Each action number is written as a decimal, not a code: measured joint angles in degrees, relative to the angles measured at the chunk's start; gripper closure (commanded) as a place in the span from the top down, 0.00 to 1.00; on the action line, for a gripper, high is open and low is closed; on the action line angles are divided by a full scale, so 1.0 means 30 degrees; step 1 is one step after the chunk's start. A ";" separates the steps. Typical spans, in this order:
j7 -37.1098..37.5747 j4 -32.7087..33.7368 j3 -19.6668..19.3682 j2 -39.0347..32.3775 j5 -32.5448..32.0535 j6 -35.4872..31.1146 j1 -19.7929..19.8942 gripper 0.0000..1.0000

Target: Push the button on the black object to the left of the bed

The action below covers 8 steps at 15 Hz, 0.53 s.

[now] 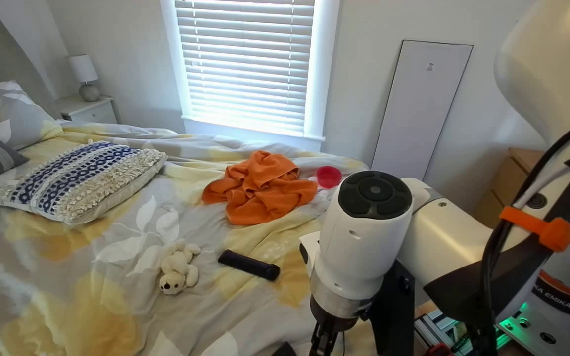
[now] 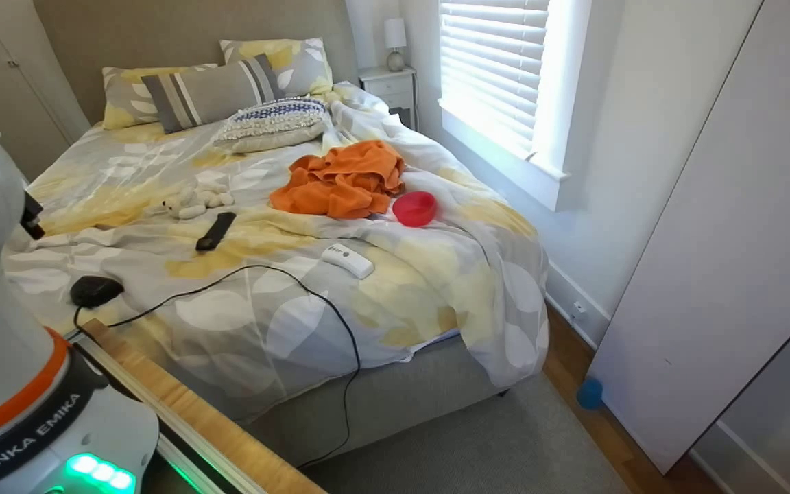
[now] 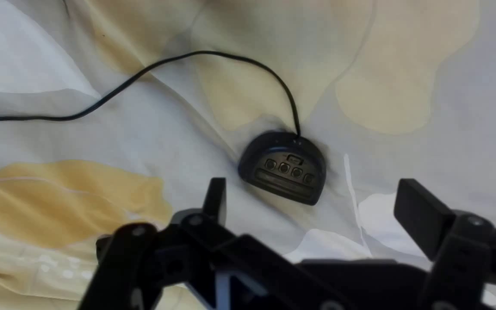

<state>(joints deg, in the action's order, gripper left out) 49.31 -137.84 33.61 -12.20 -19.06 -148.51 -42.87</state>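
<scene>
In an exterior view, a slim black bar (image 1: 249, 265) lies on the bed (image 1: 131, 316) beside a cream stuffed toy (image 1: 177, 268). In an exterior view, a corded black button unit (image 2: 95, 291) rests on the bed, apart from the bar. In the wrist view, the unit's buttons (image 3: 284, 168) face up; the gripper (image 3: 312, 189) has its jaws wide apart.

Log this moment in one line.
gripper: open, empty; black corded device: on bed; buttons: no contact; black bar: on bed near cream stuffed toy
</scene>
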 measured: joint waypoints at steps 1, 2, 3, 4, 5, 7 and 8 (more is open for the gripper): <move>-0.0001 -0.0001 0.0001 0.0055 0.0001 0.0000 -0.0012 1.00; -0.0001 -0.0011 0.0001 0.0090 0.0002 0.0000 -0.0026 1.00; -0.0001 -0.0022 -0.0003 0.0112 0.0002 0.0000 -0.0026 1.00; -0.0001 -0.0023 -0.0004 0.0114 0.0002 0.0000 -0.0029 1.00; 0.0119 -0.0019 -0.0201 0.0098 0.0002 -0.0225 -0.0176 1.00; 0.0710 0.0030 -0.0991 -0.0188 0.0002 -0.1207 -0.0793 1.00; 0.0974 0.0075 -0.1393 -0.0518 0.0002 -0.1910 -0.1175 1.00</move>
<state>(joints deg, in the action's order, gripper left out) 52.23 -137.61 29.43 -13.75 -19.05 -154.24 -46.40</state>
